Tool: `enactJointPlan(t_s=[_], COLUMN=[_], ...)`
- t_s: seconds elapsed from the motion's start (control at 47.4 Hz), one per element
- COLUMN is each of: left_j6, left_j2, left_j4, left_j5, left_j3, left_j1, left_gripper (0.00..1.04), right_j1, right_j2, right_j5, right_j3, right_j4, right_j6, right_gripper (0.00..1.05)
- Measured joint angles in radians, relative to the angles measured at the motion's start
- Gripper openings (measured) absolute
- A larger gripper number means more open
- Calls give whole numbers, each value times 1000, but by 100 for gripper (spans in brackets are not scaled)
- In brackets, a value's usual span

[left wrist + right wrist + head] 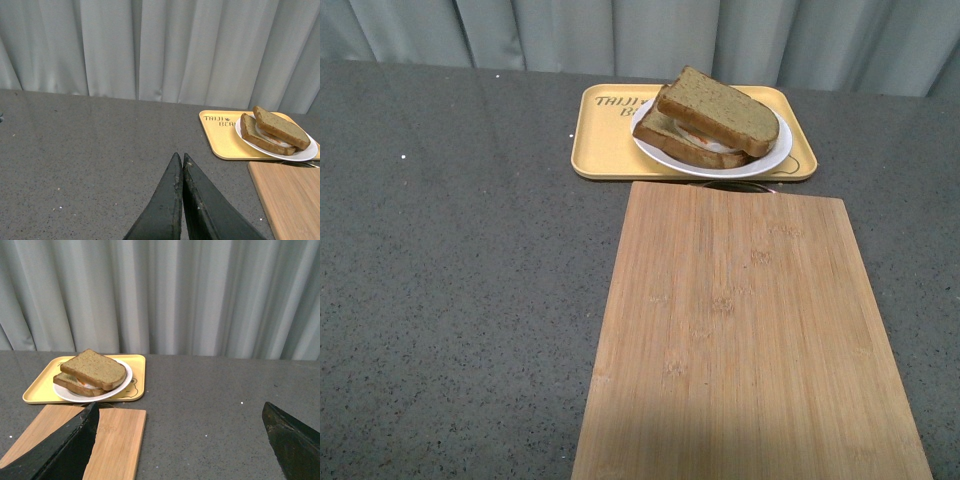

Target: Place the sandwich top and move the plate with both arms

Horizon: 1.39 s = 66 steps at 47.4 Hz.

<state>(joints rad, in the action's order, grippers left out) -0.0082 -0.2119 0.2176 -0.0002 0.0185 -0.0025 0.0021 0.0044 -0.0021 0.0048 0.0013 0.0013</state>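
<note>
- Front view: the sandwich top (720,108) lies tilted on the lower slice with the egg (688,140), all on the plate (760,160). The plate sits on the yellow tray (605,140) near the far edge of the counter (450,260), with its rim close to the tray's near edge. A wooden cutting board (750,340) lies just in front of the tray and runs to the near edge. Neither arm shows here.
- Left wrist view: the left gripper (180,157) hangs over bare counter, fingers pressed together and holding nothing, well apart from the tray (220,137) and plate (305,154).
- Right wrist view: the right gripper (180,412) has its fingers (75,440) spread wide and empty, above the board's edge (117,435) and the counter; the sandwich top (95,369) rests on the plate (122,382) beyond it.
</note>
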Motion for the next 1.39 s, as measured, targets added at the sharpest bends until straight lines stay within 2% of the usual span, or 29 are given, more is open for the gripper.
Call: enactJointPlan(t_s=[0.232,0.338,0.527,0.57,0.696,0.781,0.865,1.139,1.392], left_j6=[0,0,0,0,0,0,0,0,1], left_j2=[49,166,206,206,208,208,208,208,208], left_j4=[-51,-201,-216,-216,-216,-216,-216,-216,-216], left_j5=[0,0,0,0,0,0,0,0,0], left_j3=[0,0,0,0,0,0,0,0,0], left_j1=[0,0,0,0,0,0,0,0,0], left_gripper=[4,4,4,9,32,43,61,98,98], right_j1=[0,0,0,0,0,0,0,0,0], right_j2=[0,0,0,0,0,0,0,0,0], right_j5=[0,0,0,0,0,0,0,0,0], right_j3=[0,0,0,0,0,0,0,0,0], right_j4=[0,0,0,0,0,0,0,0,0], right_j6=[0,0,0,0,0,0,0,0,0], right_gripper=[95,95,95,95,95,95,95,95,95])
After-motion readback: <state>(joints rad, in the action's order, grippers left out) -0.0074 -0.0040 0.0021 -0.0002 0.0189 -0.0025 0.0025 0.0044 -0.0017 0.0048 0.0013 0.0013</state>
